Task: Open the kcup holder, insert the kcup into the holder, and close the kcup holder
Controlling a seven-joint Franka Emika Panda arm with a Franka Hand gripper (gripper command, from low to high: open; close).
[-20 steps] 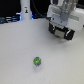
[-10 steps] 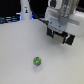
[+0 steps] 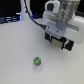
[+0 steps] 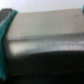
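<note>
Risk: I cannot make out the kcup holder [image 3: 64, 42] in these views. I think a pull that is a bit off could slip from the handle, or drag the whole holder across the table [image 3: 20, 55] without opening it.
Another risk: The kcup [image 3: 37, 61] is tiny and round. I think a bump or a poor pinch could make it roll away.
Gripper: The gripper [image 3: 60, 38] is the black and silver part under the arm, but its fingers are hard to make out. I cannot tell if they are apart or together. The wrist view is a blur of grey and black with a green edge, so it does not help.
Kcup look: A small green pod with a pale top.
Kcup place: It sits alone near the middle of the white table, toward the front edge, well apart from the gripper.
Kcup holder place: I cannot make it out in these views.
</note>
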